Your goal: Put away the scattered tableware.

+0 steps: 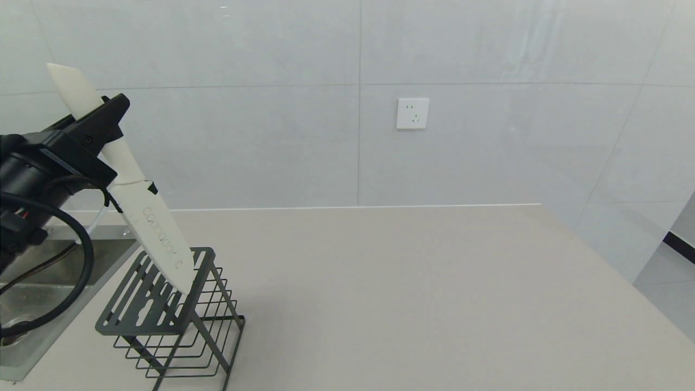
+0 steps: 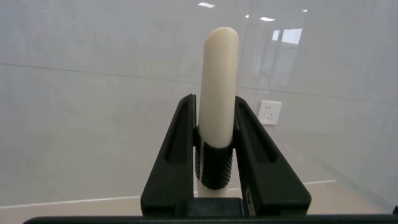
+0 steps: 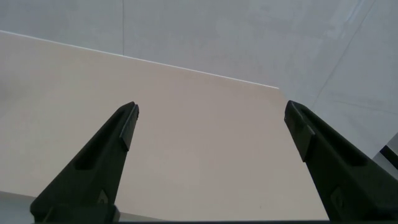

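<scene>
1. item: the cream-white, smooth-handled kitchen knife [image 1: 155,233] hangs over the counter at 8 o'clock in the head view. its handle leans toward 11 o'clock and its blade tip toward 5 o'clock.
2. tool state: the left gripper [image 1: 103,127] is clamped on the handle, with both black fingers [image 2: 174,149] pressed to its sides just above the blade. the handle's rounded end stands proud of the fingers.
3. target: the black wire knife rack with a slotted top plate [image 1: 163,304] stands directly under the blade. the tip lies at the plate's 3 o'clock edge. whether it has entered a slot cannot be told.
4. procedure (judgement): the blade looks offset from the slots. shift the tip toward 9 o'clock, square the blade to 1 slot, then lower slowly. a slanted entry could jam or tip the light rack.
5. surroundings: the rack rests on the beige countertop [image 1: 434,298], with a steel sink [image 1: 38,282] at 9 o'clock. the right gripper [image 3: 211,111] hovers over the counter, spread wide and holding nothing.
</scene>
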You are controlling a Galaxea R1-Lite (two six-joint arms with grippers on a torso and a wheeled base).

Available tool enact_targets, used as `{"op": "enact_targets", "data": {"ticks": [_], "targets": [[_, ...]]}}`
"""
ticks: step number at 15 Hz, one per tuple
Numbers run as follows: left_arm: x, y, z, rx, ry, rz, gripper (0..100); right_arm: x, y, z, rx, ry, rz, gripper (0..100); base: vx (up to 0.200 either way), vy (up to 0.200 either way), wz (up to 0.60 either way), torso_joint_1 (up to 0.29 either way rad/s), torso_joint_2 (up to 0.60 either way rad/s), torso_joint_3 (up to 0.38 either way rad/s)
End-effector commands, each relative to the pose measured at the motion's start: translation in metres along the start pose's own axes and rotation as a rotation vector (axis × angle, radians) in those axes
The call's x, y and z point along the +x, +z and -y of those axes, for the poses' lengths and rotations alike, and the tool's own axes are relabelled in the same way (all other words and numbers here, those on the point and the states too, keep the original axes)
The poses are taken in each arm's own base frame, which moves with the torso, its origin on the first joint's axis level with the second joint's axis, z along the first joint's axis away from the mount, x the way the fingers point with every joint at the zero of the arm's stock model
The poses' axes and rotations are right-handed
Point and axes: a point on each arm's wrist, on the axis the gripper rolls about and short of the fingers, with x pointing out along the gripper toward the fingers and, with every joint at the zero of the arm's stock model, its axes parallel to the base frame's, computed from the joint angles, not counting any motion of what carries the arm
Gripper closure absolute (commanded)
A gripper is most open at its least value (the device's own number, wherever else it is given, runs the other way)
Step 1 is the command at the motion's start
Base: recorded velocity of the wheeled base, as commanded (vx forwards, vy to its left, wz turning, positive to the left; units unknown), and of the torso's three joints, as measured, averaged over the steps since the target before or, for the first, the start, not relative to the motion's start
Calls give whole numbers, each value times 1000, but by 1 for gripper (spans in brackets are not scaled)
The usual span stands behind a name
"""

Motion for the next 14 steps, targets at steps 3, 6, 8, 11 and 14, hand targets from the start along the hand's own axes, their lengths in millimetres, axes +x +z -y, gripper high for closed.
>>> {"op": "enact_targets", "data": {"ticks": [3, 6, 8, 11, 14], "targets": [[0, 0, -1, 35, 5, 3, 100, 0, 0, 0, 1, 0, -1, 0, 0, 0, 0, 0, 0, 0], [-1, 1, 1, 32, -3, 12, 100, 0, 0, 0, 1, 0, -1, 0, 0, 0, 0, 0, 0, 0], [-1, 2, 1, 29, -6, 24, 100, 0, 0, 0, 2, -1, 0, 0, 0, 0, 0, 0, 0, 0], [-1, 3, 7, 23, -36, 34, 100, 0, 0, 0, 4, -1, 0, 0, 0, 0, 0, 0, 0, 0], [-1, 3, 11, 24, -56, 44, 100, 0, 0, 0, 5, -3, 0, 0, 0, 0, 0, 0, 0, 0]]}}
